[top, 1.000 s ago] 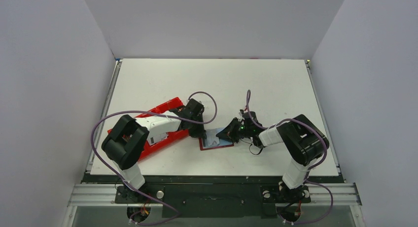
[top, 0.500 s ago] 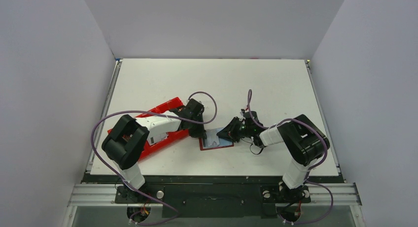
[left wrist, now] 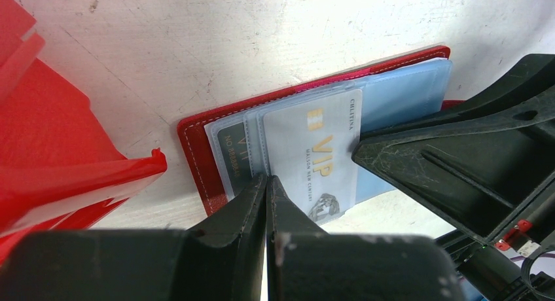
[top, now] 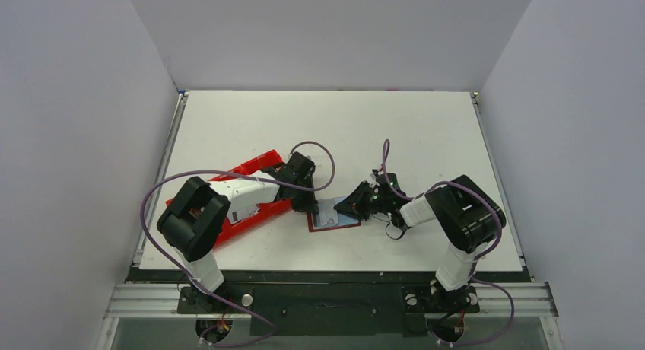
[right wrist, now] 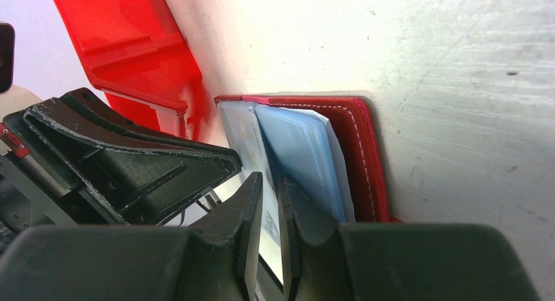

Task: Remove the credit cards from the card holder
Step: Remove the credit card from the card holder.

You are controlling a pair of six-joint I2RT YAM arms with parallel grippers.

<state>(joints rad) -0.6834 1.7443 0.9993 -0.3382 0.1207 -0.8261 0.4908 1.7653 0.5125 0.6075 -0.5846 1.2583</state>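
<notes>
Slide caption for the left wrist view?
Shut left hand rests on the open red card holder; right hand at the edge of the silver VIP card.

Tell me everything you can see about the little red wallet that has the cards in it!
The card holder lies open and flat on the white table, beside a red tray. Its cover is dark red, leather-like, with pale stitching. Inside are clear blue-grey sleeves; the front one holds a silver card marked VIP, a darker card behind. The left gripper, shut, touches the sleeves at one edge. The right gripper, jaws slightly apart, sits at the opposite edge.
</notes>
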